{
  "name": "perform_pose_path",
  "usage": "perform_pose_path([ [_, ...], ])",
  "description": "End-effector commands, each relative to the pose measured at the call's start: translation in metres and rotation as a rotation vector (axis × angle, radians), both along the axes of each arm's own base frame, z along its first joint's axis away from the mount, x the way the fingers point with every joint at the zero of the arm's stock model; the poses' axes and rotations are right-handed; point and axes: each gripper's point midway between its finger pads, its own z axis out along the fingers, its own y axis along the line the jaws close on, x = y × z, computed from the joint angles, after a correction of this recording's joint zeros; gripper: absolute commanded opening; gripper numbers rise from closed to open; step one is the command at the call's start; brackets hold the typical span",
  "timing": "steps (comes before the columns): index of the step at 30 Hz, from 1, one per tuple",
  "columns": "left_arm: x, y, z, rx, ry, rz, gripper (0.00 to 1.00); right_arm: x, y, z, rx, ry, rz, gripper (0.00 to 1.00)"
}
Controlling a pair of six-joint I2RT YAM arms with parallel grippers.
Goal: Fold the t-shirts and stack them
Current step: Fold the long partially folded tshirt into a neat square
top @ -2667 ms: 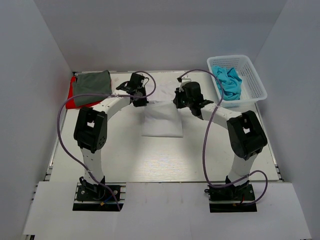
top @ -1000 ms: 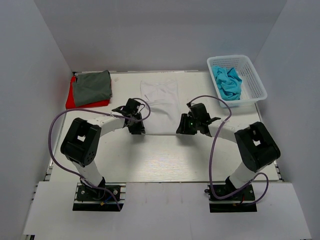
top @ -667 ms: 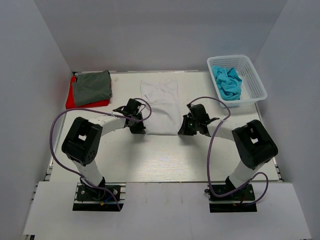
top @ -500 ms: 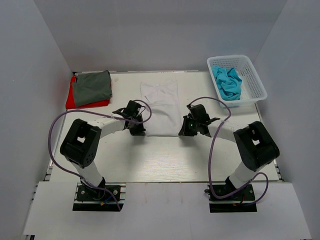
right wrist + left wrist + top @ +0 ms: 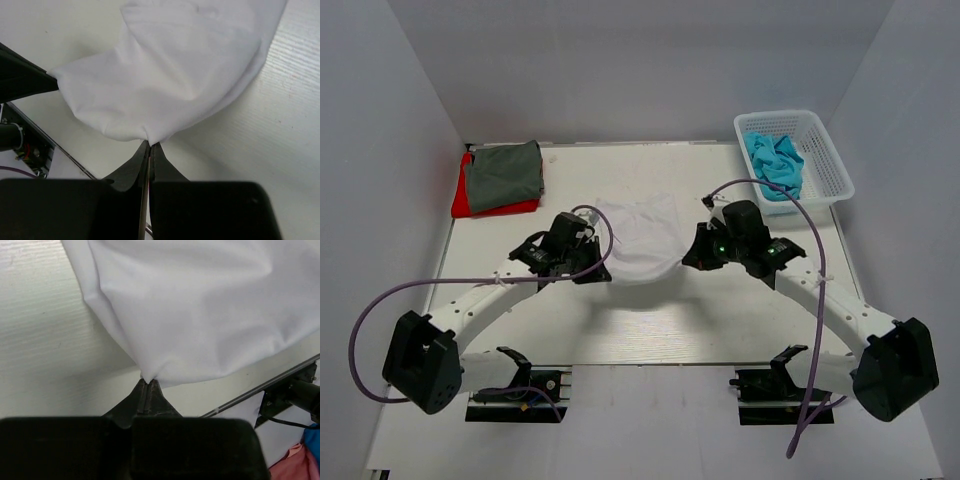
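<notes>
Clamping one near corner each, left gripper and right gripper held the white shirt sagging above the table; its length ran toward the far edge; the stack lay far-left, nearer the left gripper.

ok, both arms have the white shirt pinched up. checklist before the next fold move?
1. Left pincer shut on a near corner of the white shirt: ok.
2. Right pincer shut on the other near corner: ok.
3. Near edge taut between them: not ok, it sags in the middle.
4. Far edge flat on the table: cannot tell.
5. Grey shirt on red shirt at far left, apart from both arms: ok.
</notes>
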Motion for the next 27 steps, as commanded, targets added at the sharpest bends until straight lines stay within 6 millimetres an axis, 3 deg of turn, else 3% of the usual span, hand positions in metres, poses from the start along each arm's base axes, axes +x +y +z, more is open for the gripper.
perform_pose_path([
  [1, 0.013, -0.003, 0.038, -0.015, -0.104, -0.006, 0.0, 0.01, 0.01, 0.025, 0.027, -0.036, 0.032, 0.0],
  [5, 0.045, 0.006, 0.072, -0.004, -0.199, 0.102, 0.0, 0.042, 0.008, 0.046, 0.01, -0.086, -0.069, 0.0],
  [9, 0.066, 0.012, 0.073, 0.057, -0.19, 0.197, 0.0, 0.066, 0.009, 0.073, 0.037, -0.153, -0.137, 0.0],
  [10, 0.078, 0.018, 0.083, 0.091, -0.221, 0.24, 0.0, 0.069, 0.008, 0.074, 0.028, -0.16, -0.139, 0.0],
  [11, 0.085, 0.021, 0.074, 0.14, -0.198, 0.27, 0.0, 0.075, 0.009, 0.079, 0.031, -0.162, -0.149, 0.0],
  [12, 0.086, 0.032, 0.069, 0.19, -0.159, 0.319, 0.0, 0.079, 0.008, 0.079, 0.028, -0.16, -0.157, 0.0],
  [13, 0.1, 0.039, 0.081, 0.222, -0.195, 0.373, 0.0, 0.08, 0.008, 0.078, 0.024, -0.156, -0.155, 0.0],
  [14, 0.106, 0.043, 0.08, 0.243, -0.191, 0.393, 0.0, 0.084, 0.011, 0.075, 0.021, -0.142, -0.149, 0.0],
  [15, 0.115, 0.038, 0.081, 0.245, -0.19, 0.393, 0.0, 0.09, 0.011, 0.082, 0.018, -0.165, -0.146, 0.0],
  [20, 0.158, 0.04, 0.088, 0.26, -0.208, 0.441, 0.0, 0.119, 0.007, 0.072, -0.04, -0.149, -0.191, 0.0],
  [22, 0.17, 0.037, 0.076, 0.28, -0.184, 0.418, 0.0, 0.131, 0.006, 0.077, -0.038, -0.171, -0.204, 0.0],
  [24, 0.187, 0.036, 0.081, 0.271, -0.197, 0.435, 0.0, 0.142, 0.006, 0.069, -0.049, -0.158, -0.211, 0.0],
  [25, 0.19, 0.041, 0.076, 0.289, -0.173, 0.444, 0.0, 0.149, 0.008, 0.081, -0.035, -0.182, -0.208, 0.0],
  [27, 0.206, 0.039, 0.07, 0.289, -0.162, 0.451, 0.0, 0.16, 0.012, 0.072, -0.036, -0.16, -0.194, 0.0],
])
